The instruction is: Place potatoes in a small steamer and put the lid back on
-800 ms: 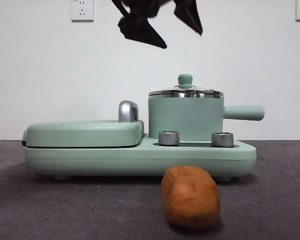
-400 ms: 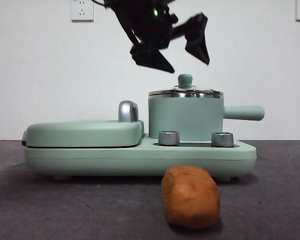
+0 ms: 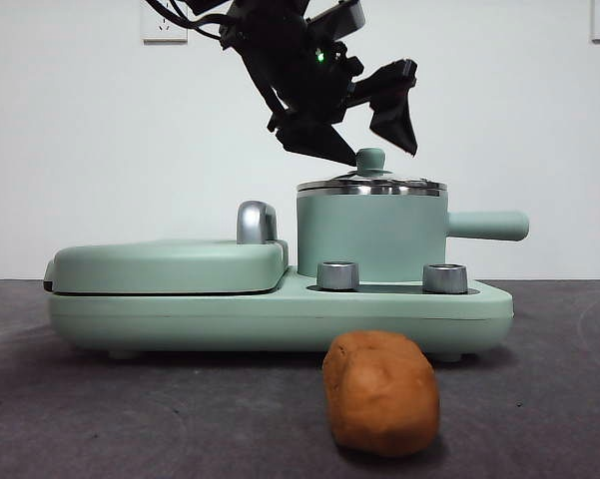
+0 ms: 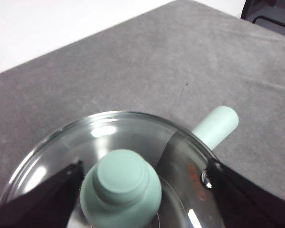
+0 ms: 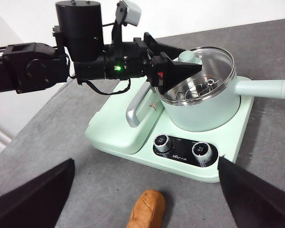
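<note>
I can't read any text: there is small print beside the two dials [image 5: 182, 146] on the appliance's base [image 5: 133, 137] and reddish marks on the lid [image 4: 194, 173], all too small or blurred.

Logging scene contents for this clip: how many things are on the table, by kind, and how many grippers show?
Potatoes: 1
Small steamer: 1
Lid: 1
Griddle base: 1
Control dials: 2
Grippers: 2, left gripper, right gripper
Total: 8

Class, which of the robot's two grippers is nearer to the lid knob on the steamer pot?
Left. The left gripper has its open jaws on either side of the lid knob. The right gripper hangs well back, above the potato in front of the cooker.
</note>
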Available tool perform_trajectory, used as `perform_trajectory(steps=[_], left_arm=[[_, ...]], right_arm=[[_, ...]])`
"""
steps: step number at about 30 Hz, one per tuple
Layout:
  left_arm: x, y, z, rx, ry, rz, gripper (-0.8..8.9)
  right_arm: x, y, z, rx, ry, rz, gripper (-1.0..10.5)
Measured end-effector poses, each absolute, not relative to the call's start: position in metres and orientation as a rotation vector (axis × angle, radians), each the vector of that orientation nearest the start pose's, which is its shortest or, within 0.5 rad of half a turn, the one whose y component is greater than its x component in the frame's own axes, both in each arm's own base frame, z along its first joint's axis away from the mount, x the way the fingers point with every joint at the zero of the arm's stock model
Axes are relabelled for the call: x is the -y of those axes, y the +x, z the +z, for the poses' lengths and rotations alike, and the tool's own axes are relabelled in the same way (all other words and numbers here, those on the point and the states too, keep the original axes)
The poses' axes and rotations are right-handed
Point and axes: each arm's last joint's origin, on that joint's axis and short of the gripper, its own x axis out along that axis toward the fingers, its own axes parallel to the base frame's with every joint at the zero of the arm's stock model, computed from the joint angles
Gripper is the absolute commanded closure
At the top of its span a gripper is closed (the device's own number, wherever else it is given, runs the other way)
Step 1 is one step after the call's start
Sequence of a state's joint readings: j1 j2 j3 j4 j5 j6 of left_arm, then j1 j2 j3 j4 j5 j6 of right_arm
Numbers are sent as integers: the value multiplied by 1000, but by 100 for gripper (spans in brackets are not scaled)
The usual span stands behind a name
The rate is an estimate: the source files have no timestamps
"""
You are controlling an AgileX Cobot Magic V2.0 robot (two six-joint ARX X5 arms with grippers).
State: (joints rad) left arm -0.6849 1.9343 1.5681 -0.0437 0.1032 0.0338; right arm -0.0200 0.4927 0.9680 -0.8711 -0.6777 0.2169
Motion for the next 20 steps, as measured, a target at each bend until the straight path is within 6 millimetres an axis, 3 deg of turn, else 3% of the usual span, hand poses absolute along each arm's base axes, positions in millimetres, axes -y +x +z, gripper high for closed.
perform_trajectory(steps=[5,13,17,20], left_arm=[[289,350,281,-369,147,-779,636],[286,351,280,-390,154,-762,623],[286,351,279,-408,159,-766,525],[286,350,278,-419,162,-775,539]], right_arm=[[-17,61,359,-449,345,607,467],[-17,61,359,-452,345,608,467],[-17,61,359,-452,346,608,467],[-17,61,359,-452,346,608,467]])
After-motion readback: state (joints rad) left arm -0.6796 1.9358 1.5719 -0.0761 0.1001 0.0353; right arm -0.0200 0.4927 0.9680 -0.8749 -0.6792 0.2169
